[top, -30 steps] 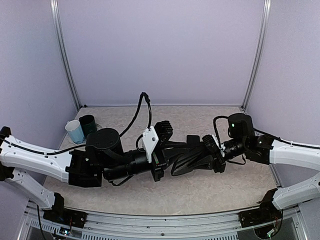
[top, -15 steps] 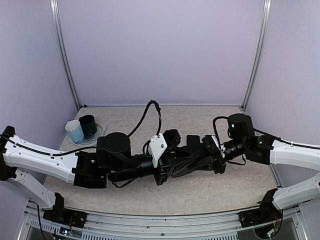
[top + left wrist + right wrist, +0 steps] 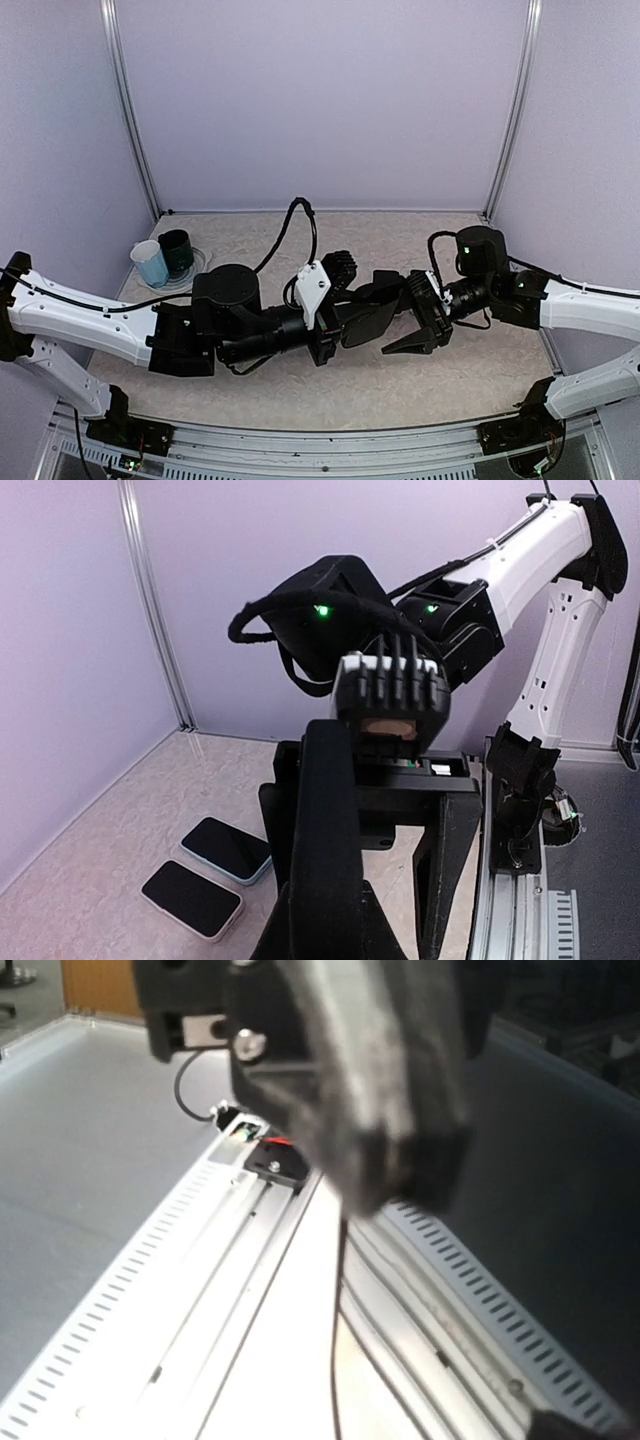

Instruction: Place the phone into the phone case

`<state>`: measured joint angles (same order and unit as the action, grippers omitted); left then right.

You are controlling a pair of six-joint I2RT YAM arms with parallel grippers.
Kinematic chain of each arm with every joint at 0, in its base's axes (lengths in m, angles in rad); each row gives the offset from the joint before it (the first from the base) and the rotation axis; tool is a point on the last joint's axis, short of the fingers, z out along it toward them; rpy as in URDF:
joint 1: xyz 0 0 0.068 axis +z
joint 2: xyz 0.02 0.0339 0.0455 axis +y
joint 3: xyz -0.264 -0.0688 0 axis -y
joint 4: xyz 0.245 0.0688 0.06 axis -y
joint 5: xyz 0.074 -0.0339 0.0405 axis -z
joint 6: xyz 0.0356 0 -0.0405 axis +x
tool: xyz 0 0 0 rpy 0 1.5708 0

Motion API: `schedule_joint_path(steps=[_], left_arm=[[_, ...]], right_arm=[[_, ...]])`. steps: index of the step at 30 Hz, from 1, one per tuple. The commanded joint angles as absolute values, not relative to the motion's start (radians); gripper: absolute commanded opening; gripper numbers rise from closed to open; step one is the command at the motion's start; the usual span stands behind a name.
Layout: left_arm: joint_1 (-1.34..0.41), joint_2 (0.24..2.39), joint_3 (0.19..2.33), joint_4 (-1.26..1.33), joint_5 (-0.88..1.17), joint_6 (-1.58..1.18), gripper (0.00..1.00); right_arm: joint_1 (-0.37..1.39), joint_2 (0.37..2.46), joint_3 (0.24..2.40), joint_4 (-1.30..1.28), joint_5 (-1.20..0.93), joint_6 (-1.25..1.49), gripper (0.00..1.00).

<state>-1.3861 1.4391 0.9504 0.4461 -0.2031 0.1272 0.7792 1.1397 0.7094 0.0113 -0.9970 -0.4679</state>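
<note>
Above table [image 3: 450,385] centre, my left fingers [image 3: 338,325] clamp black slab [image 3: 368,322], phone or case unclear; my right fingers [image 3: 405,318] spread wide, empty. No seated phone visible; fitting likely remains.

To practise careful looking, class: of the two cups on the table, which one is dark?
The dark green cup, set farther back; the pale blue cup beside it stands nearer the left wall.

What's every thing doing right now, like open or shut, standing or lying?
left gripper: shut on the black case.
right gripper: open, beside the case.
black case: held up off the table.
two phones: lying flat on the table, screens dark.
blue cup, green cup: standing upright.
</note>
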Motion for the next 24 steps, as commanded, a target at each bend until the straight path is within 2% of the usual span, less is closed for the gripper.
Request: schedule_joint_path(steps=[1, 3, 4, 10, 12, 13, 20, 21, 23, 24], left_arm=[[-1.384, 1.389, 0.948, 0.595, -0.202, 0.095, 0.00], [-1.381, 1.371, 0.939, 0.614, -0.180, 0.076, 0.00], [-1.380, 1.363, 0.934, 0.622, -0.161, 0.064, 0.00], [-1.372, 1.331, 0.908, 0.627, -0.162, 0.031, 0.00], [-1.371, 1.330, 0.903, 0.630, -0.162, 0.021, 0.00], [-1.371, 1.331, 0.901, 0.634, -0.165, 0.019, 0.00], [-1.370, 1.336, 0.898, 0.623, -0.194, 0.034, 0.00], [-1.369, 1.343, 0.900, 0.612, -0.201, 0.035, 0.09], [-1.369, 1.354, 0.885, 0.599, -0.203, 0.036, 0.41], [-1.370, 1.356, 0.878, 0.594, -0.193, 0.040, 0.53]], right_arm=[[0.787, 1.160, 0.673, 0.037, -1.020, -0.487, 0.65], [0.787, 1.183, 0.662, 0.035, -1.022, -0.489, 0.63], [0.787, 1.190, 0.660, 0.039, -1.024, -0.489, 0.58], [0.786, 1.178, 0.640, 0.088, -1.042, -0.469, 0.19], [0.787, 1.172, 0.633, 0.107, -1.042, -0.457, 0.03], [0.787, 1.172, 0.633, 0.107, -1.038, -0.455, 0.00], [0.787, 1.132, 0.630, 0.105, -1.018, -0.442, 0.00], [0.787, 1.126, 0.633, 0.112, -1.019, -0.426, 0.00], [0.787, 1.118, 0.640, 0.114, -1.024, -0.409, 0.00], [0.787, 1.113, 0.643, 0.114, -1.028, -0.400, 0.00]])
